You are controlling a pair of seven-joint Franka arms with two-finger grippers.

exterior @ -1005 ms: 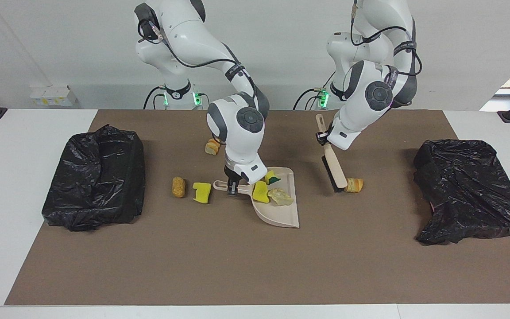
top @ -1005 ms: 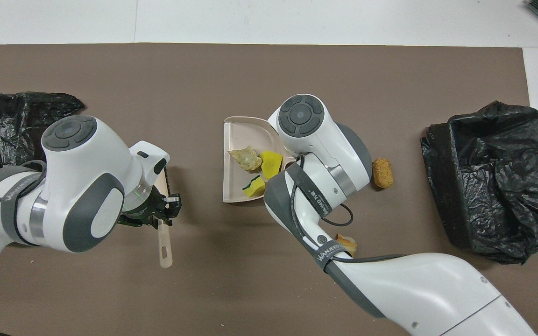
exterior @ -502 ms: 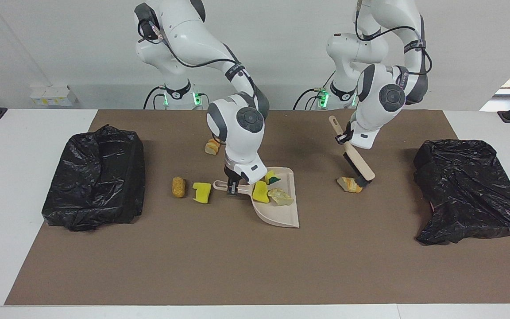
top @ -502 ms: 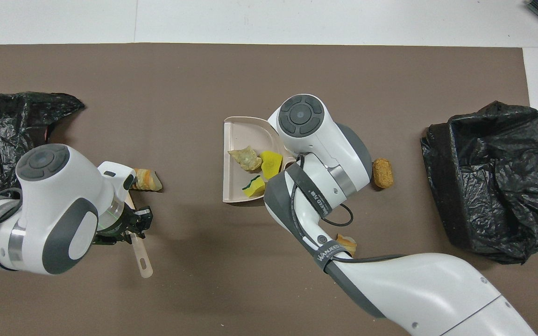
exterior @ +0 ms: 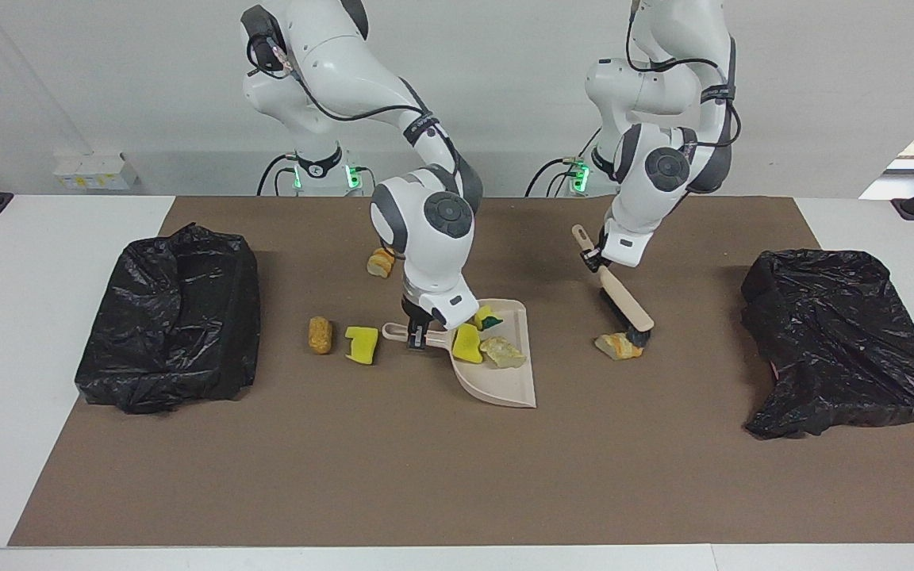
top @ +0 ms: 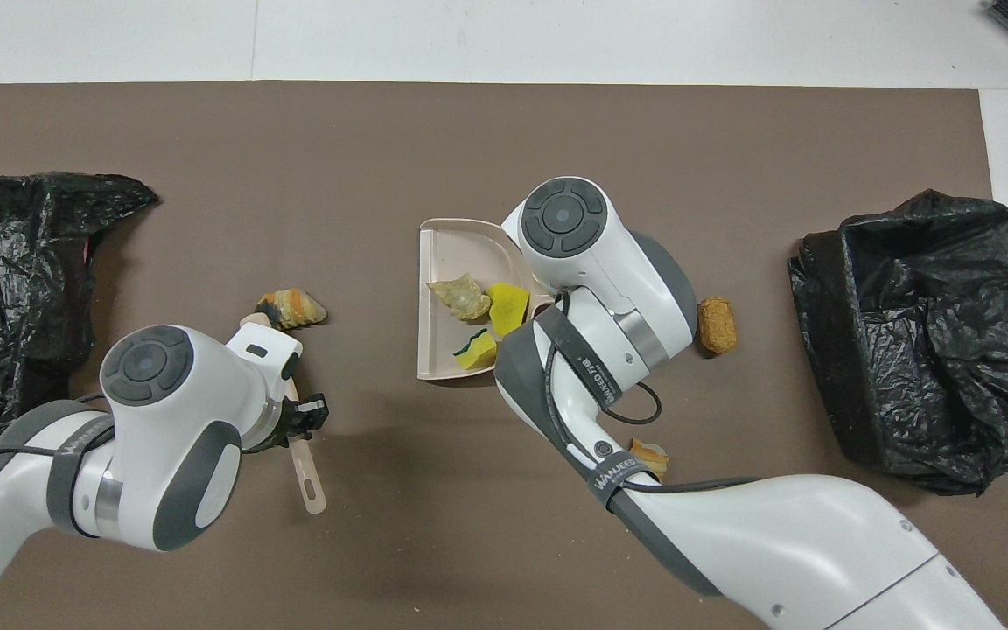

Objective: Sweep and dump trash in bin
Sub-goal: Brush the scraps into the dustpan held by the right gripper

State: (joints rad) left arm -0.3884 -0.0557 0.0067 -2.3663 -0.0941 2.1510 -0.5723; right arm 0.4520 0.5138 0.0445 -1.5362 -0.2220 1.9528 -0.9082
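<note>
I can read "WANEED" on the strap around the right arm's forearm in the overhead view; the rest of that print is too small for me. My right hand (exterior: 419,333) is clenched on the handle of the beige dustpan (exterior: 505,381), which lies flat near the middle of the brown mat (exterior: 457,476) on the counter. In the pan I count three pieces of trash: a yellow sponge wedge (exterior: 467,344), a pale crumpled pastry chunk (exterior: 503,352), and a yellow sponge with a green face (exterior: 487,319). Just beside the pan's handle, toward the right arm's end of the counter, lie another yellow sponge (exterior: 362,344) and a brown bread roll (exterior: 320,335). A bread slice (exterior: 382,262) sits nearer to the robots than the pan. My left hand (exterior: 596,260) is clamped on the handle of the brush (exterior: 624,305), which slants down so that its dark bristles touch an orange-and-tan bread chunk (exterior: 620,346) on the mat, between the pan and the left arm's end. A black bag-lined bin (exterior: 838,341) stands at the left arm's end of the counter and a second black bin (exterior: 171,317) at the right arm's end; I cannot tell what either holds.
</note>
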